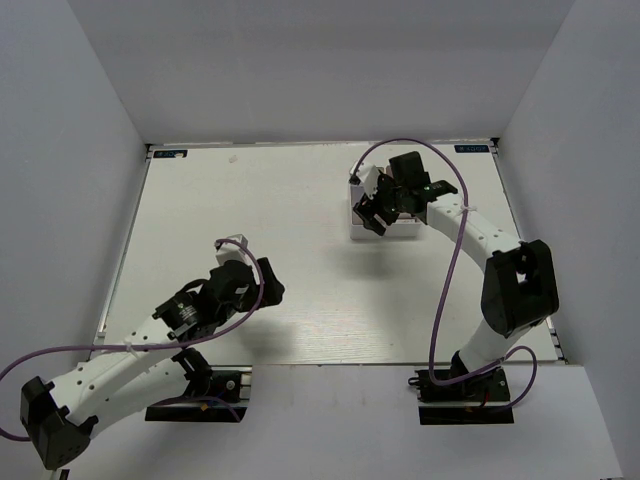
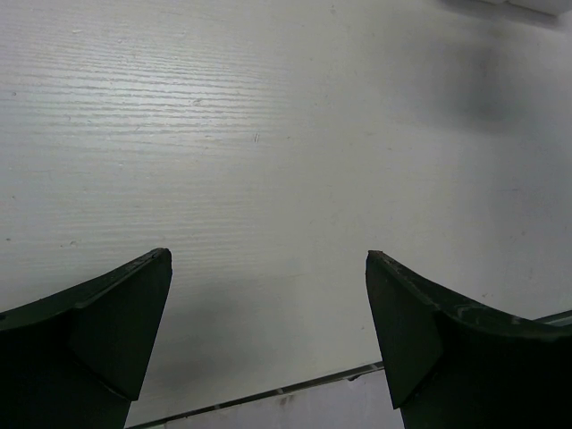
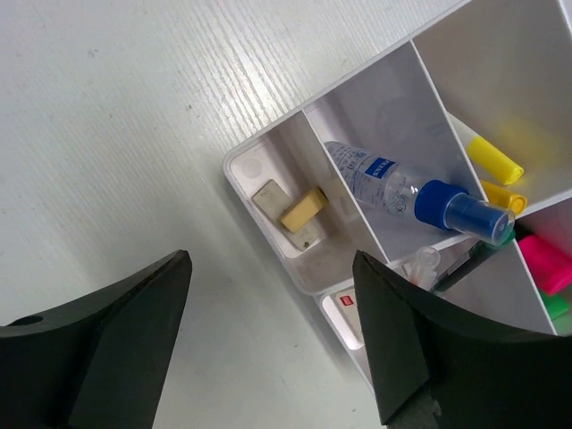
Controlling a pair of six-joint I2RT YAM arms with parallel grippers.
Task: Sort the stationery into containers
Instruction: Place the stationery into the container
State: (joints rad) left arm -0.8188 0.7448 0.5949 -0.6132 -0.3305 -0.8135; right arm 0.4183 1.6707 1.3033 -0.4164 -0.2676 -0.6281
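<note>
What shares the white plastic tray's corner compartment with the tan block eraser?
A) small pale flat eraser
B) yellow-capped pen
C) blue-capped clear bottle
A: the small pale flat eraser lies beside the tan block eraser in the white plastic tray's corner compartment; the blue-capped clear bottle sits past the divider.

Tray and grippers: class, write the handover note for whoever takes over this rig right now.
Left gripper: open, empty, over bare table.
Right gripper: open, empty, above a corner of the tray.
Done: erasers lie in the corner compartment, the blue-capped bottle in the next, yellow-capped pens beyond it.
Left: no stationery shows outside the tray. Probably just confirm, then pull the arms back.
</note>
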